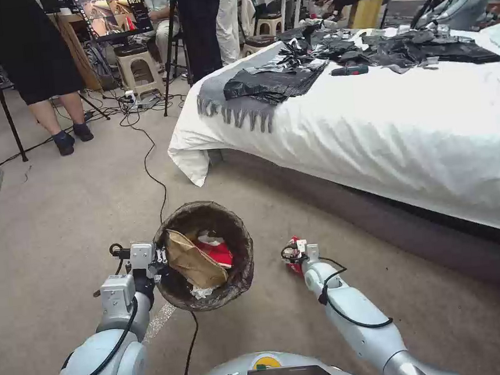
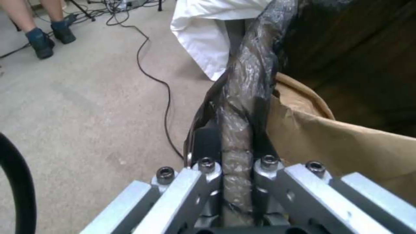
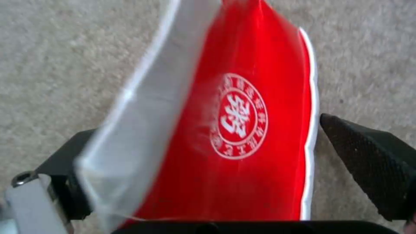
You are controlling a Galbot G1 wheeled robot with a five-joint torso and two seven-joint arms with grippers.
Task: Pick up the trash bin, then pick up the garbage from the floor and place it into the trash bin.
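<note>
You see the trash bin (image 1: 204, 255) lined in dark brown-black, holding a tan brown paper bag (image 1: 192, 261) and a red-and-white piece. The packet is bright red with a white rim and a white round emblem. The carpet (image 1: 61, 227) is beige, the bed (image 1: 408, 133) white.

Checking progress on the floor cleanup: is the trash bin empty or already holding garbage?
Holding garbage: the trash bin, gripped at its rim by the left pincer, contains a brown paper bag.
</note>
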